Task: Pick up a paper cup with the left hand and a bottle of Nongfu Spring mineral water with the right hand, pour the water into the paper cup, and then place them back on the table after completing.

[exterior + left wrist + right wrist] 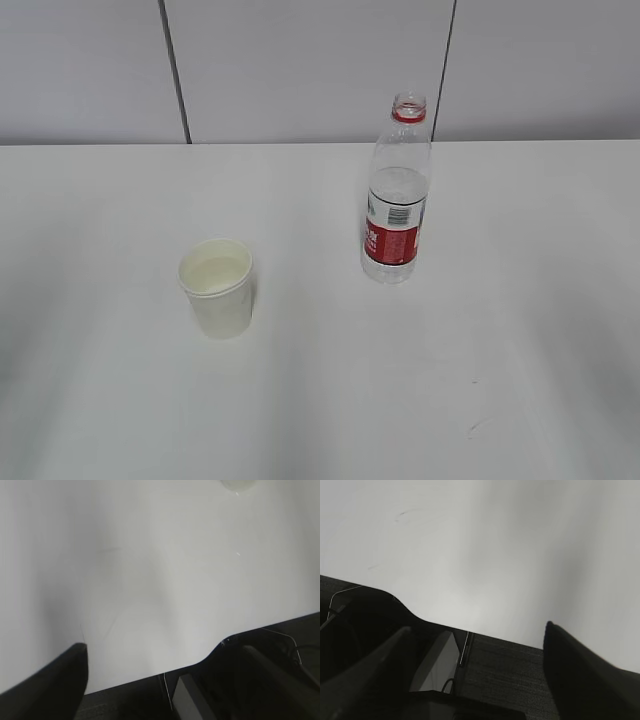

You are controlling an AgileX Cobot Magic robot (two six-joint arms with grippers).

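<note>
A white paper cup [217,286] stands upright on the white table [320,400], left of centre. The Nongfu Spring bottle [396,190], clear with a red label and no cap, stands upright to its right, with water [397,186] filling its lower two-thirds. No arm shows in the exterior view. In the left wrist view my left gripper [165,670] is open and empty over the table's near edge; a pale rounded rim [239,484] at the top edge may be the cup. In the right wrist view my right gripper [475,630] is open and empty, also over the near edge.
A small dark scuff mark [475,425] lies on the table at the front right and also shows in the right wrist view [405,514]. A grey panelled wall [300,60] stands behind the table. Below the table edge is dark floor and equipment [510,670].
</note>
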